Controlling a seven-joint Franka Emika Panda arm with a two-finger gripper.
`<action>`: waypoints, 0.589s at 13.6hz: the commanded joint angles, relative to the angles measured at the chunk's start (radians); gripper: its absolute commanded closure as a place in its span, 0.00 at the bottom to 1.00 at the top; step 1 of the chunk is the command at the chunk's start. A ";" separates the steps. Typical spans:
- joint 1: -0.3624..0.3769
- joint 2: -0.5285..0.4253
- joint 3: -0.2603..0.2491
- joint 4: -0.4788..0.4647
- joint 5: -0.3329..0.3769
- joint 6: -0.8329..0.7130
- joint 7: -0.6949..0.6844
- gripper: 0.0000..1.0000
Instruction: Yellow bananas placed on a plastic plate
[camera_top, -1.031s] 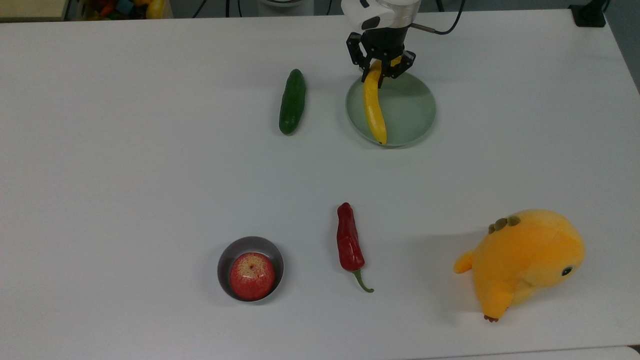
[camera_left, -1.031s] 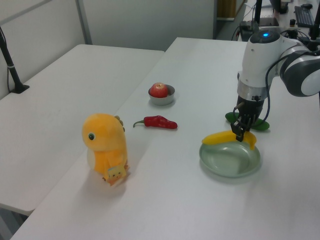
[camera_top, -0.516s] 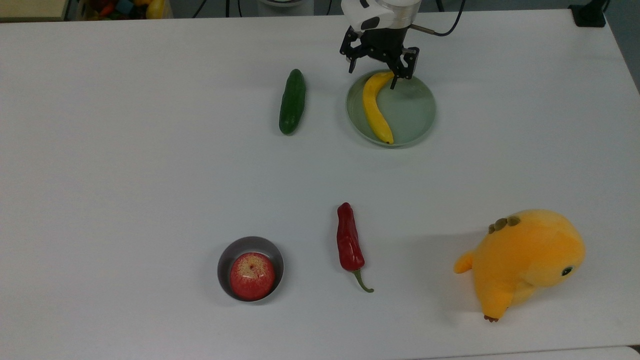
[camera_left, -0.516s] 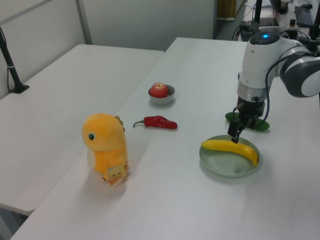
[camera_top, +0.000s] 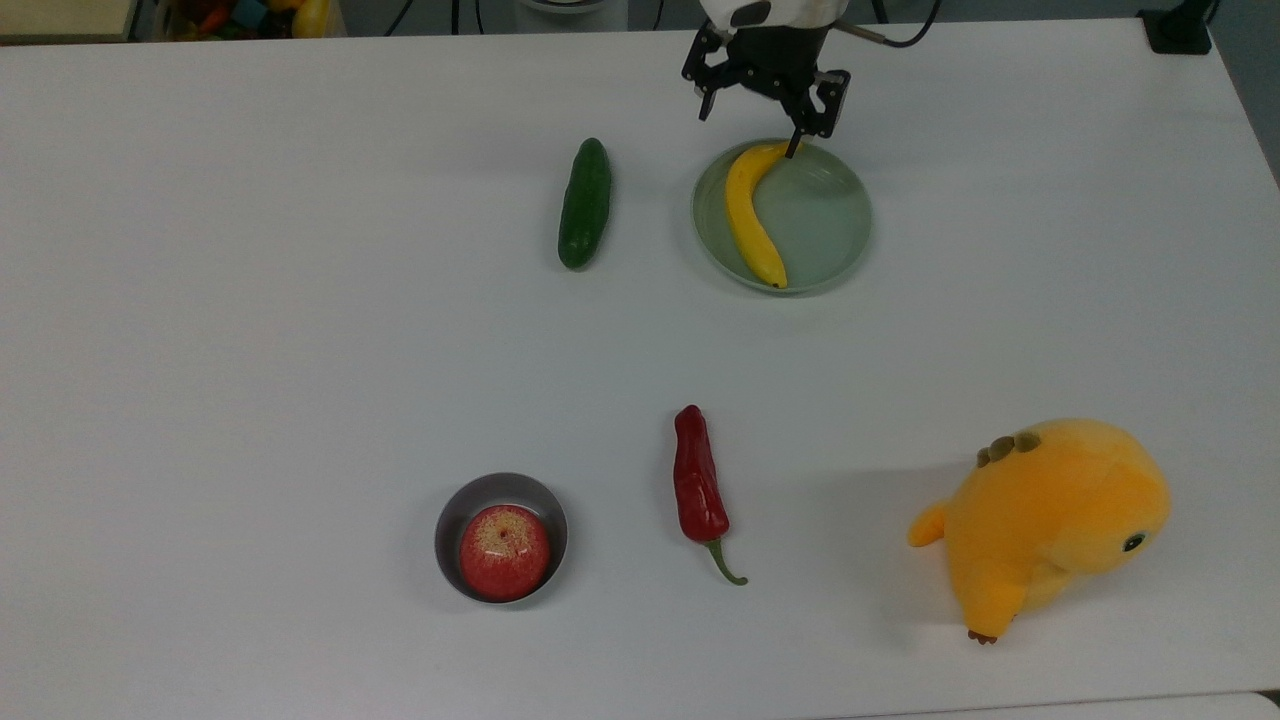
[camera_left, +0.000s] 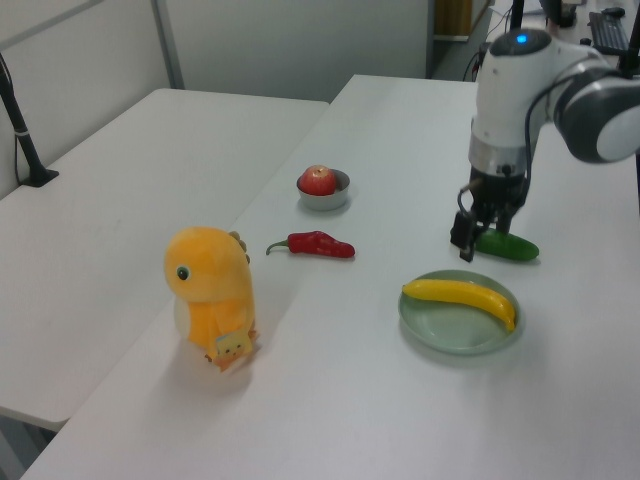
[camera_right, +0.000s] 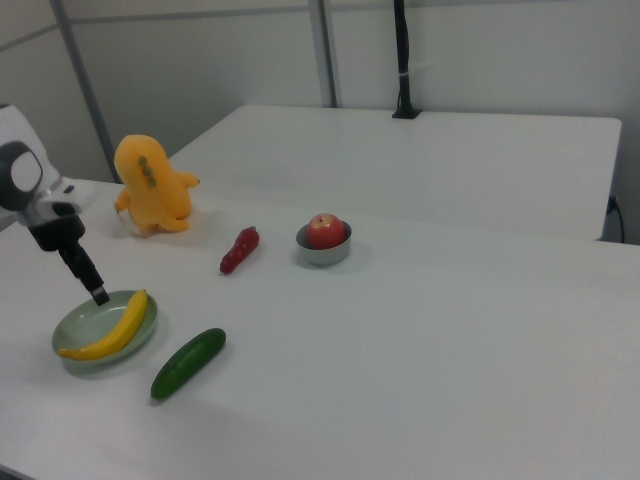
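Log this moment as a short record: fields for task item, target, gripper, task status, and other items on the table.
task item: yellow banana, lying inside the plate
target: mint-green plastic plate, on the white table
gripper: open, holding nothing, above the plate's far edge in the top view
task status: banana appears placed
other items: cucumber beside the plate; red chili pepper; apple in grey bowl; orange plush toy

A lab: bare white tables (camera_top: 300, 350), partition walls (camera_left: 300, 40), cabling.
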 joint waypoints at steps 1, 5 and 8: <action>-0.057 -0.019 0.012 0.179 0.071 -0.162 0.011 0.00; -0.088 -0.019 -0.017 0.340 0.088 -0.271 -0.009 0.00; -0.088 -0.030 -0.085 0.440 0.096 -0.363 -0.078 0.00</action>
